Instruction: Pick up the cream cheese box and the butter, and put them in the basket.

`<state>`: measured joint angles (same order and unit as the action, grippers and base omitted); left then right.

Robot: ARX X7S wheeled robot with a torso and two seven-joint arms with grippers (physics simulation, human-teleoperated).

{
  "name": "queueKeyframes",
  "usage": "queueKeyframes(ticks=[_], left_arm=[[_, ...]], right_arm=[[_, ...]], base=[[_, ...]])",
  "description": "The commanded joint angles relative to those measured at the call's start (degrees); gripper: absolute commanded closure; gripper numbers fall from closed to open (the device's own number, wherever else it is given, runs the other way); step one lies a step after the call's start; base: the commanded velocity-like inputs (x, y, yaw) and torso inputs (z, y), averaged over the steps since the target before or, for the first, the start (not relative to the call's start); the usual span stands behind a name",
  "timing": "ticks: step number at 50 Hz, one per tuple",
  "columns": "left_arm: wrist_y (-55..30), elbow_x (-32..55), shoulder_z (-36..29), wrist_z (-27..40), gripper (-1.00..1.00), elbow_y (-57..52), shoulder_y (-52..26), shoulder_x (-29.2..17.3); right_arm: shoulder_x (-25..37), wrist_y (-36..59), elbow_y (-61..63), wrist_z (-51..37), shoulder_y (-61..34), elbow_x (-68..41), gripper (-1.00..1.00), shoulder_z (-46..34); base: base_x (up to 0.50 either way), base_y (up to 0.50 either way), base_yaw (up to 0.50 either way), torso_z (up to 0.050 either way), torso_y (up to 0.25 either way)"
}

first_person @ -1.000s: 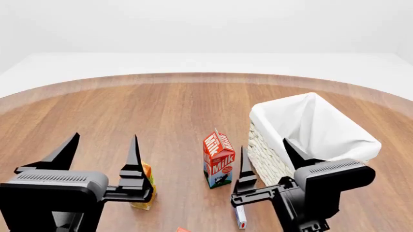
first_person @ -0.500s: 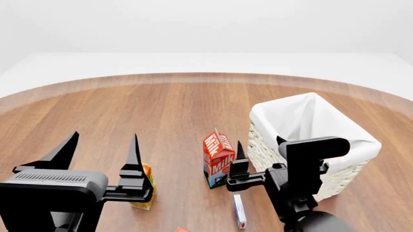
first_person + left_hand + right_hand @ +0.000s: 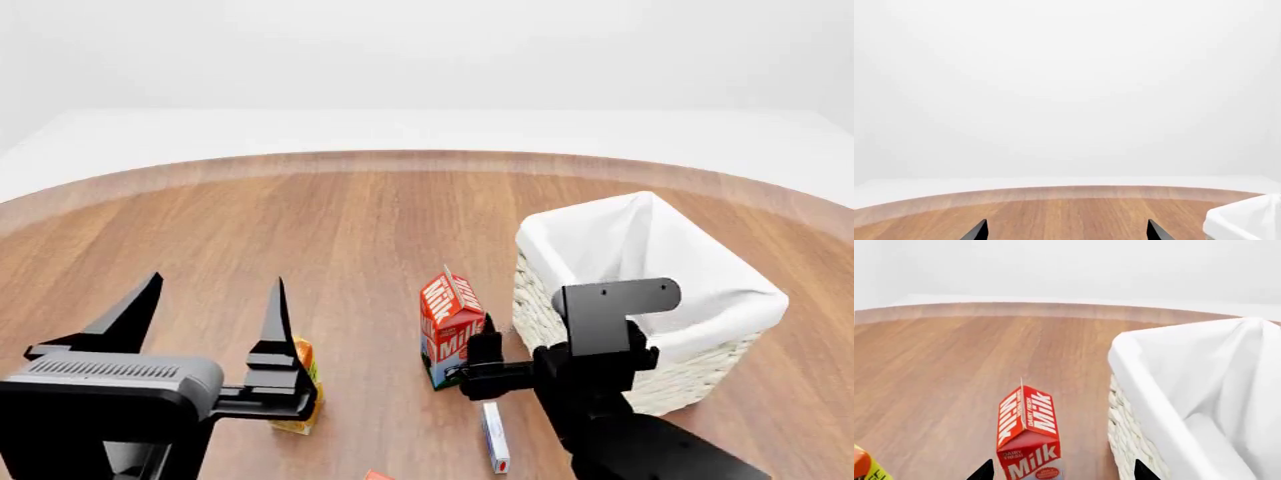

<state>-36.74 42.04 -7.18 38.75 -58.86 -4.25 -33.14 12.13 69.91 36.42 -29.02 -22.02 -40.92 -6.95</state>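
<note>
The cream cheese box [image 3: 495, 436] is a thin white box lying flat on the wooden table, in front of the milk carton. A red-orange corner [image 3: 378, 476] at the head view's bottom edge may be the butter; the rest is out of view. The basket [image 3: 667, 262] with its white liner stands at the right, and shows in the right wrist view [image 3: 1201, 390] and the left wrist view [image 3: 1247, 222]. My right gripper [image 3: 523, 350] [image 3: 1062, 471] is open and empty, above the cream cheese box, between milk carton and basket. My left gripper [image 3: 207, 315] [image 3: 1066, 231] is open and empty at the left.
A red-and-white milk carton [image 3: 451, 325] [image 3: 1029, 440] stands upright just left of the basket. An orange juice carton [image 3: 304, 395] [image 3: 864, 467] stands behind my left gripper's right finger. The round wooden table [image 3: 334, 230] ends in a curved far edge.
My right arm has swung left and forward toward the milk carton, and its wrist has tilted down, hiding one finger in the head view. The left arm has not moved.
</note>
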Motion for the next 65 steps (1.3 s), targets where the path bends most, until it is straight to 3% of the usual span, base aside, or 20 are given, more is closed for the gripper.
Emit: queueKeyframes(ticks=[1,9,41,54,56,65], left_arm=[[0.8,1.0,-0.8,1.5,-1.00,-0.2,-0.3,-1.3],[1.6,1.2,-1.5,2.1,-1.00,0.1,-0.5,-2.0],[5.3,-1.1,-4.5,2.1,-1.00,1.8,0.4,-3.2],[3.9,2.0,-4.4,4.5,-1.00,0.4,-1.3,-4.4],[9.3,-4.2,-6.2,1.1,-1.00,3.3,2.8,-3.7],[9.6,-3.2,-5.5,1.5,-1.00,3.1,2.8,-4.2]], right_arm=[[-1.1,5.8,-2.0,-2.2,-1.3,-2.7,-1.00,0.6],[-1.9,8.6,-3.7,-2.4,-1.4,-5.0,-1.00,1.4],[-0.9,4.1,-9.6,-1.4,2.5,-4.2,-1.00,-1.2],[-0.2,2.8,-11.9,-0.4,3.2,-4.1,-1.00,-2.5],[-0.2,3.2,-11.9,-0.6,3.2,-4.3,-1.00,-2.5],[-0.5,1.9,-14.8,0.2,3.0,-4.1,-1.00,-3.4]], base=[[0.00,0.00,0.00,0.000,0.000],[0.00,0.00,0.00,0.000,0.000],[0.00,0.00,0.00,0.000,0.000],[0.00,0.00,0.00,0.000,0.000],[0.00,0.00,0.00,0.000,0.000],[0.00,0.00,0.00,0.000,0.000]])
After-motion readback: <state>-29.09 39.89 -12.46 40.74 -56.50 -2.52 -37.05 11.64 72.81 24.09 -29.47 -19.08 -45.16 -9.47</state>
